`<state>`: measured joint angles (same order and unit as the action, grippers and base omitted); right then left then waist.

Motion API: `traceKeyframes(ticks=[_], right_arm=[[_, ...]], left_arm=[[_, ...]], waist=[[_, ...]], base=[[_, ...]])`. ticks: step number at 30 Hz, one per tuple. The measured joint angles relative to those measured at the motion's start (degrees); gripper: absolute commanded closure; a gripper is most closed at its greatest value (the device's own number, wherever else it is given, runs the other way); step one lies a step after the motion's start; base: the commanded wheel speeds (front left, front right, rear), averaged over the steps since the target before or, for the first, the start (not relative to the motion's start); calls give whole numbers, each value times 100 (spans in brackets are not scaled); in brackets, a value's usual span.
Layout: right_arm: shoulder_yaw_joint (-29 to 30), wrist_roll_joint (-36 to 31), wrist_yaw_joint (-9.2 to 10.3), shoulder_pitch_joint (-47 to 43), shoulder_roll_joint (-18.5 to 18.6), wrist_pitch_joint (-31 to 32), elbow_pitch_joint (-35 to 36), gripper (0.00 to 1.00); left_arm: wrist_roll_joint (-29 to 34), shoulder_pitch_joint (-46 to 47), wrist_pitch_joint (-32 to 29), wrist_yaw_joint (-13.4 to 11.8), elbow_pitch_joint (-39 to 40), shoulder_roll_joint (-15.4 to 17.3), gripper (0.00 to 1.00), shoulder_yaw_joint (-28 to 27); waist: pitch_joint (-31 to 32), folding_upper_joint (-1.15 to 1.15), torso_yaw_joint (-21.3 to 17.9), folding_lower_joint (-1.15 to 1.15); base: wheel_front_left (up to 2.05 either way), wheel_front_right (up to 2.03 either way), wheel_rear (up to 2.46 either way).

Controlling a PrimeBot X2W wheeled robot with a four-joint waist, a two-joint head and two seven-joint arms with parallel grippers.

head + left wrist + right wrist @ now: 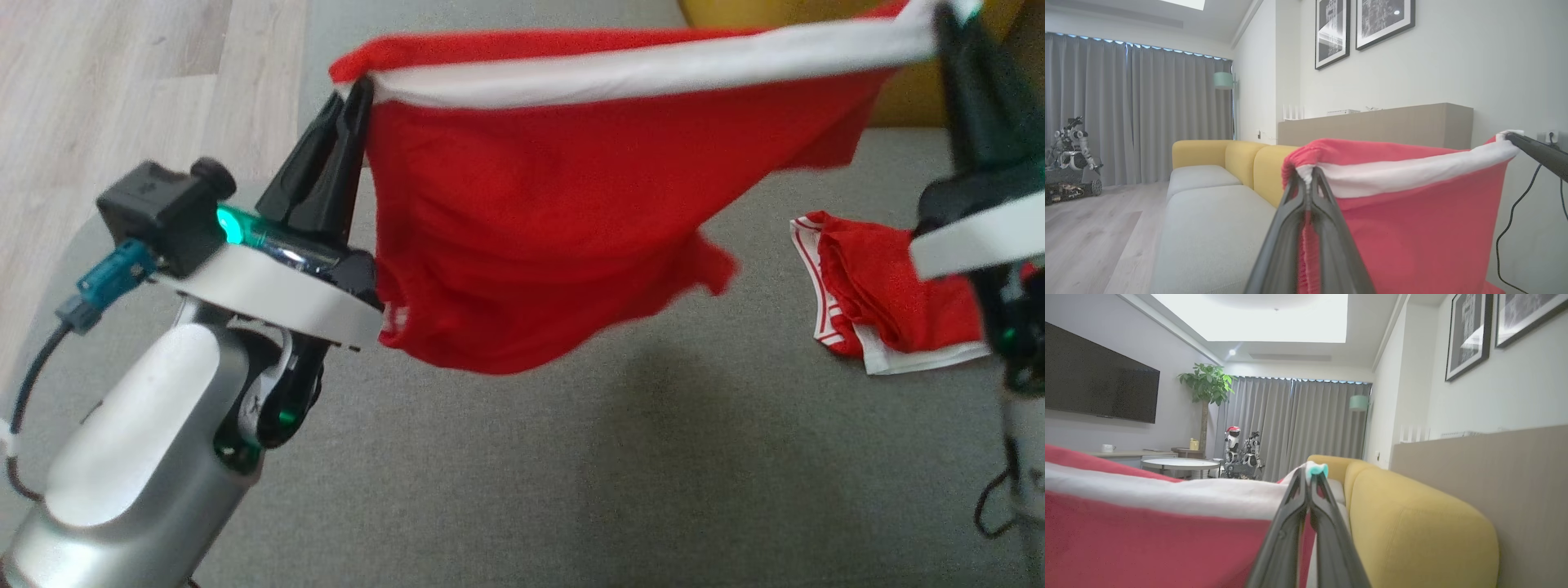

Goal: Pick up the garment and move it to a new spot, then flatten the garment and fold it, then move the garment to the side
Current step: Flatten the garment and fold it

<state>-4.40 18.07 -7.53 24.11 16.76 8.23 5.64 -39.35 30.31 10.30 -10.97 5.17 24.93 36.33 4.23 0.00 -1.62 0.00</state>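
We see the left arm (155, 425) rising from the lower left of the head view, its wrist bent so that the left gripper (357, 91) points up and away. The right arm (1020, 457) stands at the right edge, with the right gripper (947, 20) reaching into the top corner. Under them lies the grey seat of a sofa (571, 490) with a yellow backrest (1412, 522). There is pale wood floor (122, 82) to the left, with grey curtains (1126, 114) and framed pictures (1363, 24) beyond. A second red garment (882, 294) lies bunched on the seat at the right. Both grippers are pressed together, each pinching one end of the white waistband (637, 77) of the red garment (571, 212), which hangs stretched between them, clear of the seat.
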Motion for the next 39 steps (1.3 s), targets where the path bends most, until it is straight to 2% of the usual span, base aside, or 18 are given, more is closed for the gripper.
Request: traceKeyframes(ticks=[7,10,12,16,19,24,25,26,30,34,35,39], right_arm=[[316,-369,0,257,-91,846,701,100],[296,-503,0,406,-144,1115,708,100],[248,-492,0,670,-162,1202,531,100],[76,-344,0,1527,-197,1238,-178,100],[-73,-205,0,2464,-268,1024,-1091,100],[-390,-245,0,4057,-345,38,-2662,100],[-361,-310,0,4360,-349,-220,-2937,100],[-361,-310,0,4360,-349,-220,-2937,100],[-285,-526,0,5365,-387,-1180,-3909,100],[-312,-493,0,5541,-584,-1691,-4769,100],[-403,-439,0,5433,-666,-1813,-5176,100],[-572,-194,0,5064,-751,-1892,-5850,100]], left_arm=[[96,77,-492,-369,754,151,100,-16],[96,205,-657,-363,719,226,100,-26],[89,431,-749,-271,509,221,100,-26],[78,1160,-880,26,-248,187,100,-34],[82,1964,-887,339,-1143,30,100,-67],[240,3427,-444,684,-2685,-325,100,-243],[305,3714,-320,735,-2919,-402,100,-265],[305,3714,-320,735,-2919,-402,100,-265],[456,4660,236,884,-3728,-748,100,-420],[448,4809,392,1233,-4391,-950,100,-523],[458,4678,400,1371,-4659,-994,100,-521],[532,4208,441,1603,-4876,-1120,100,-538]], waist=[[-40,0,-2,0],[-172,0,7,0],[-292,0,11,0],[-646,0,9,0],[-1031,0,11,0],[-1692,0,26,2],[-1816,0,33,2],[-1816,0,33,2],[-2253,0,94,2],[-2514,0,181,2],[-2588,-1,225,2],[-2715,0,288,1]], base=[[0,0,0],[0,0,0],[0,0,0],[0,0,0],[0,0,0],[0,0,0],[0,0,0],[0,0,0],[0,0,0],[0,0,0],[0,0,0],[0,0,0]])
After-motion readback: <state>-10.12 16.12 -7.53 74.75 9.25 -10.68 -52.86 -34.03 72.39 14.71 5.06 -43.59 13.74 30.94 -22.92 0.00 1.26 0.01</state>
